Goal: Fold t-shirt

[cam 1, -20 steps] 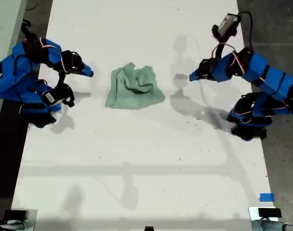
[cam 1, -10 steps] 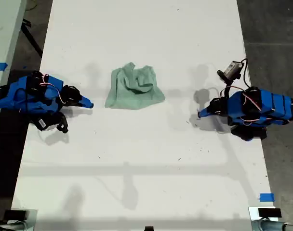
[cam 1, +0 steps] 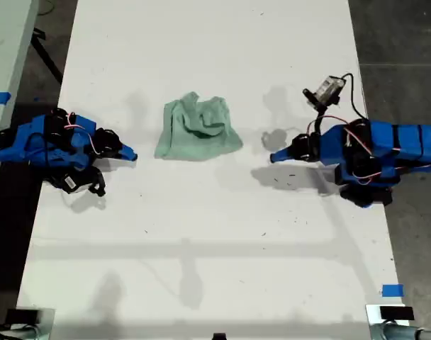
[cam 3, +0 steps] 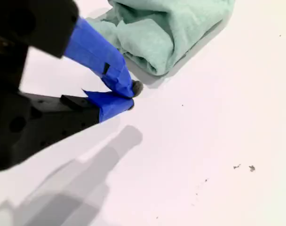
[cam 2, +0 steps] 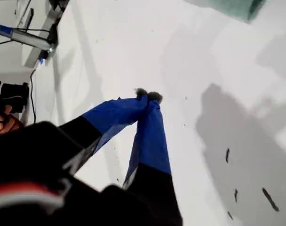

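The pale mint-green t-shirt [cam 1: 199, 131] lies crumpled in a bundle on the white table [cam 1: 201, 241], between the two blue arms. My second gripper [cam 1: 132, 155] is at the exterior view's left, shut and empty, its tip just short of the bundle's near edge [cam 3: 171, 33]. Its closed tips [cam 3: 132, 94] hover low over the table. At the exterior view's right, my first gripper [cam 1: 273, 157] is shut with nothing in it, a short gap from the t-shirt. From its wrist camera the closed tips [cam 2: 147, 95] point over bare table, with only a corner of the t-shirt [cam 2: 237, 7] showing.
Small dark specks [cam 1: 279, 178] dot the table under the first arm. A blue tape mark [cam 1: 392, 290] and a metal bracket [cam 1: 389, 315] sit at the exterior view's lower right corner. Dark floor borders the table on both sides.
Both arms dropped from raised poses to low ones. In the last half second the first gripper reached a little toward the t-shirt; the second gripper held still. The t-shirt did not move.
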Robot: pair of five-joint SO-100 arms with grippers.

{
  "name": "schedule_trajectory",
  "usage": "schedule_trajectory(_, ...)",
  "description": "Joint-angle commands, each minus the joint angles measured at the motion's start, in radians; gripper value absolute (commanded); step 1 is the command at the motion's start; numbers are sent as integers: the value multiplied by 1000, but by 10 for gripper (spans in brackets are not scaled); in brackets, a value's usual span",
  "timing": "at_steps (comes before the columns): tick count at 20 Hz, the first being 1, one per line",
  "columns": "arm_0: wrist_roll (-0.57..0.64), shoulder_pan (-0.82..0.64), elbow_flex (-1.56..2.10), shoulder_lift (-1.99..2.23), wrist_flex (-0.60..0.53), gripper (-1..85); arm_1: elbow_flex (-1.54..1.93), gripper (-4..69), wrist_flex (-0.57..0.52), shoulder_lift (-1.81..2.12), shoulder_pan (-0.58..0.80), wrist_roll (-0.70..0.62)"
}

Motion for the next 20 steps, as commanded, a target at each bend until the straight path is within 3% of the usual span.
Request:
schedule_trajectory(1, -11, -21, -5, 3, 8, 1, -445, -10, -137, -566, -17, -92)
schedule_trajectory(9, -11, -2, -3, 3, 18, 1, -1361, -10, 20, -1468, -14, -213)
schedule_trajectory(20, -11, 11, -3, 3, 25, 1, -1517, -10, 60, -1624, 100, -295)
